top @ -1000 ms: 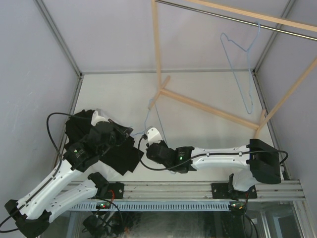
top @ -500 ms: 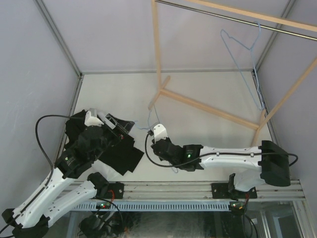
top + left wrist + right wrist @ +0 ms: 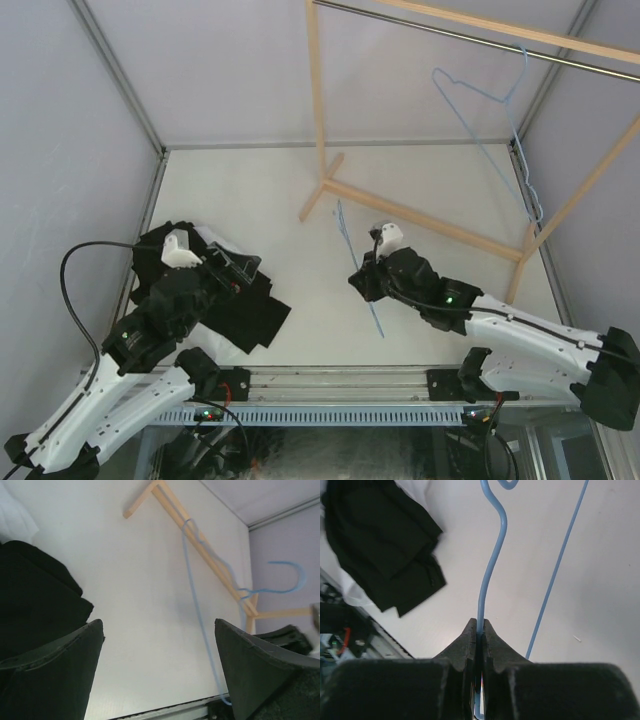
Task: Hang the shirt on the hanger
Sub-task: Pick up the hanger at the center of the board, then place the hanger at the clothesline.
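Only a corner of the white shirt (image 3: 15,522) (image 3: 417,487) shows, at the table's left; the rest lies under a black garment (image 3: 235,315) (image 3: 35,600) (image 3: 380,545). My left gripper (image 3: 240,268) (image 3: 159,625) hovers over that pile, open, with nothing between its fingers. A thin blue wire hanger (image 3: 373,310) (image 3: 197,610) (image 3: 492,560) is held near mid-table. My right gripper (image 3: 365,275) (image 3: 479,630) is shut on one of its side arms.
A second blue hanger (image 3: 480,87) hangs from the metal rod (image 3: 450,35) at the back right. The wooden rack's base beam (image 3: 420,215) crosses the table and its post (image 3: 317,90) rises behind. Grey walls close in on both sides.
My left gripper has opened and drawn back over the black garment. My right gripper has shut on the blue hanger and carried it to the right, away from the pile.
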### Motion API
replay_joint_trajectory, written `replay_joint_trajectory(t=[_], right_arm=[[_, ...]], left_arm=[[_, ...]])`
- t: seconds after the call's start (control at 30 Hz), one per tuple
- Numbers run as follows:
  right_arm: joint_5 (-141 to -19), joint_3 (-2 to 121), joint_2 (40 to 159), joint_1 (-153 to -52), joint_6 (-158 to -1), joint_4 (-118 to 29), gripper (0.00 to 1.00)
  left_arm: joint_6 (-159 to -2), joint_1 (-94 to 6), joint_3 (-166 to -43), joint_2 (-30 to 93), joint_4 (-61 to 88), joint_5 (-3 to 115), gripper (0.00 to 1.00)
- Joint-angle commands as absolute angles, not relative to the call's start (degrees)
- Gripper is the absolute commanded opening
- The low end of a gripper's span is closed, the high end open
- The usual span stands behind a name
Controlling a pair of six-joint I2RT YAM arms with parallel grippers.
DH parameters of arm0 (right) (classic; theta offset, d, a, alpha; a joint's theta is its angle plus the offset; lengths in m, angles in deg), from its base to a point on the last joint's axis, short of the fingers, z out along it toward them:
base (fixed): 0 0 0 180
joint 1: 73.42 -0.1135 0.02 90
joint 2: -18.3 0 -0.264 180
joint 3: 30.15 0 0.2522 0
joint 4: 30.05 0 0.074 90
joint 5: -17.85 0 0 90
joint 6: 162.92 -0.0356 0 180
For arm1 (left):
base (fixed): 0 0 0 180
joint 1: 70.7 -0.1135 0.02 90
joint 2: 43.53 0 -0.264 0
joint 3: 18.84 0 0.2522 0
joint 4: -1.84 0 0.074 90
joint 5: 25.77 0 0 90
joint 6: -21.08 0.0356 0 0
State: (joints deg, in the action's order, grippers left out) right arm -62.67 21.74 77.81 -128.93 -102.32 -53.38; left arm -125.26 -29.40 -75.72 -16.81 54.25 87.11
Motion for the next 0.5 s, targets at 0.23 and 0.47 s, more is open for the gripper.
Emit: replay_joint_trajectory(t=[0.23, 0.47], right_arm=[[-80.7, 29.5, 65.3, -109.5, -108.9, -47.9, 0.00], [-94.1, 37.9, 68.5, -95.0, -114.6, -43.1, 0.00]], left_arm=[[-121.1, -29.3, -74.0, -19.0, 56.9, 89.5, 0.96], [-120.8, -29.8, -71.8, -19.0, 56.6, 89.7, 0.99]])
